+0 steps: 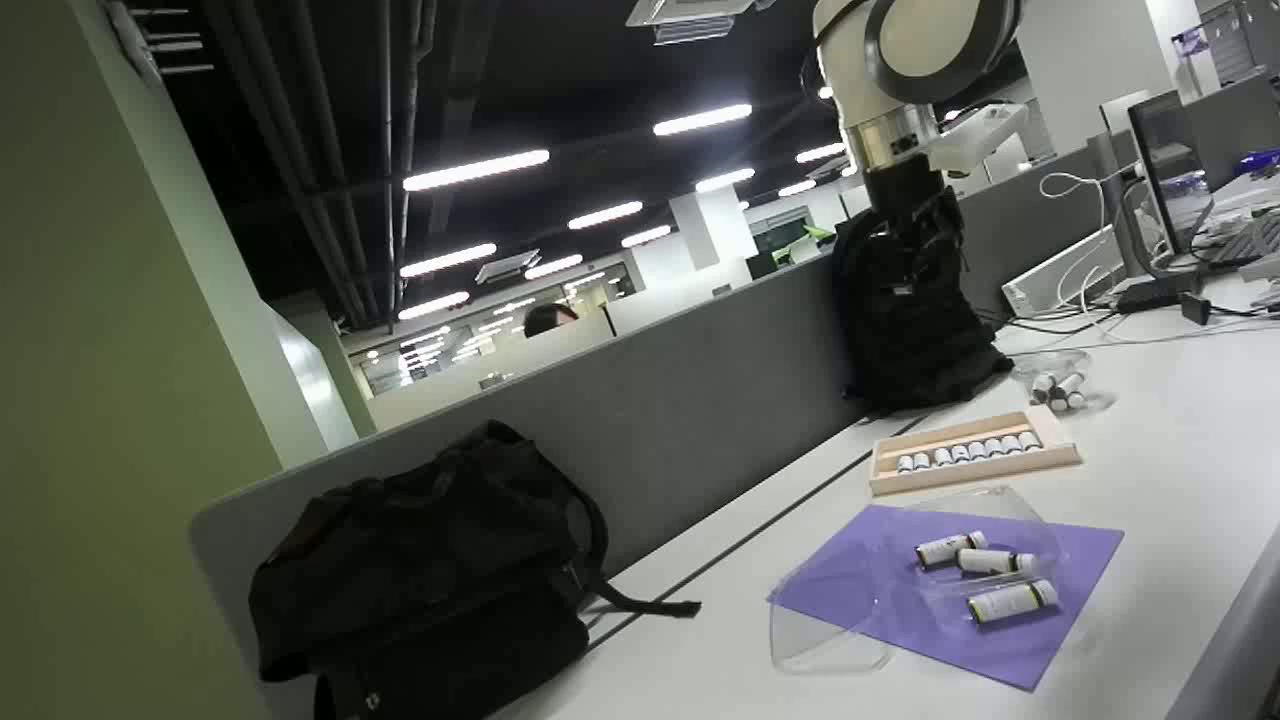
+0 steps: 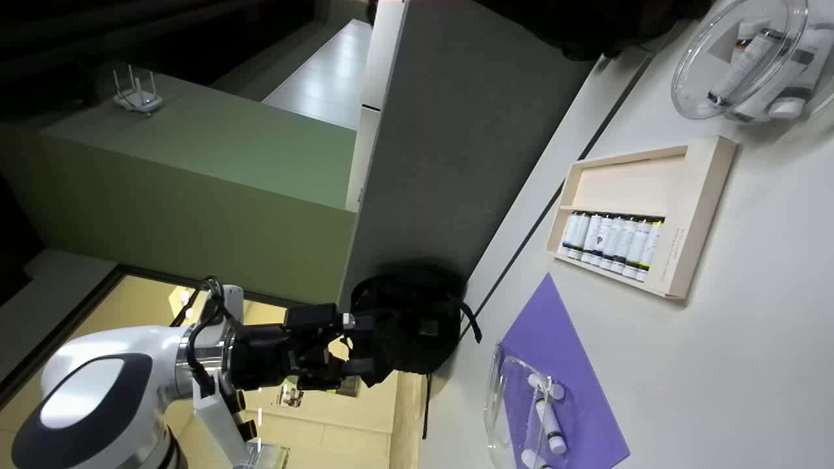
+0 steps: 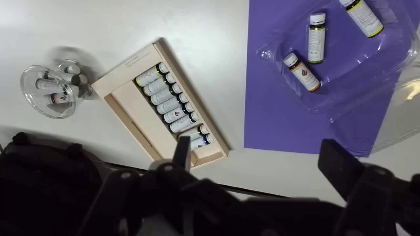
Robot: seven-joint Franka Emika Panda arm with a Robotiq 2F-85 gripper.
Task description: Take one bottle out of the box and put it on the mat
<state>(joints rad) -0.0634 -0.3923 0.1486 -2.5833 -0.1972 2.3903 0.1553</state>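
The box [image 3: 131, 67] is a pale wooden tray with a row of several white-labelled bottles [image 3: 177, 113] lying side by side; it shows in both exterior views [image 1: 985, 472] [image 2: 700, 215]. The row has a gap near one end. The mat [image 3: 279, 127] is a flat purple sheet beside the box, also in both exterior views [image 1: 1085, 550] [image 2: 554, 319]. My gripper [image 3: 256, 142] is open and empty, high above the table. In the wrist view one finger overlaps the box's end and the other the mat's edge. An exterior view shows its spread fingers [image 2: 366, 346].
A clear plastic clamshell [image 1: 835, 655] lies partly on the mat, with three bottles [image 3: 305, 77] in it. A clear cup [image 3: 47, 109] with bottles stands beyond the box. Black backpacks [image 1: 420, 570] [image 1: 920, 330] lean on the grey partition [image 1: 700, 420]. Cables and a monitor [image 1: 1170, 170] stand farther off.
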